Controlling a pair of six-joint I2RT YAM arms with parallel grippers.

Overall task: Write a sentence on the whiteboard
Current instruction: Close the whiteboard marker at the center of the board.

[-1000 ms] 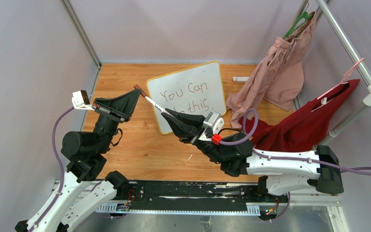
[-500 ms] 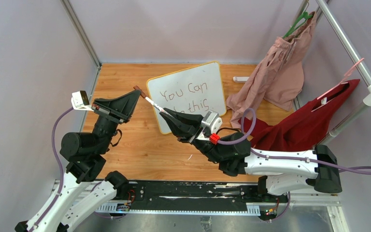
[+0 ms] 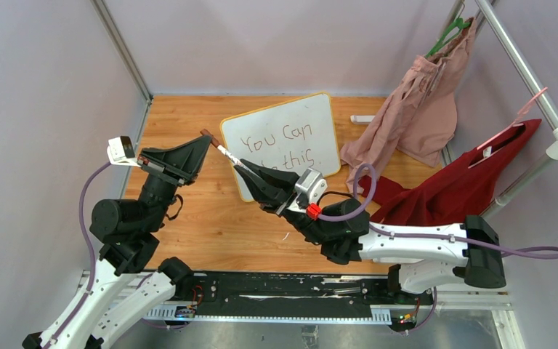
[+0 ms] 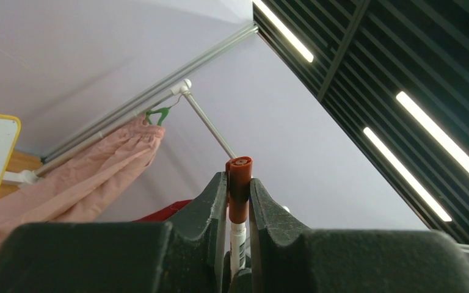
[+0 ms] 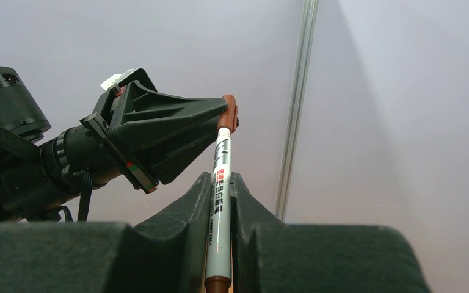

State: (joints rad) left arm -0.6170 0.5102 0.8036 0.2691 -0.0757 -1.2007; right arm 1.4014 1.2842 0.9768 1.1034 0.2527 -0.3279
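The whiteboard (image 3: pixel 301 116) is sitting on the wooden worktop (image 3: pixel 189 211) toward its far middle, turned slightly so that its yellow-framed corners are skewed against the worktop's edges. The sentence (image 3: pixel 283 137) is showing on it in thin dark strokes, "You Can" above "do this", with the start of the lower line being hidden behind the right arm.

The two arms are meeting over the board's near-left corner, sharing one marker (image 3: pixel 227 154) between them. The left fingers (image 4: pixel 217 201) are clamping the marker's reddish-brown cap (image 4: pixel 239 168), which is poking out past their tips. The right fingers (image 5: pixel 198 195) are pressing together on the marker's white printed barrel (image 5: pixel 222 159), with the cap end pointing away toward the left arm. The marker is hanging in the air, clear of the board's surface.

To the right, a pink garment (image 3: pixel 421 102) is hanging from a green hanger on the rack, and a red garment (image 3: pixel 472 182) is draping beside it, both near the whiteboard's right edge.
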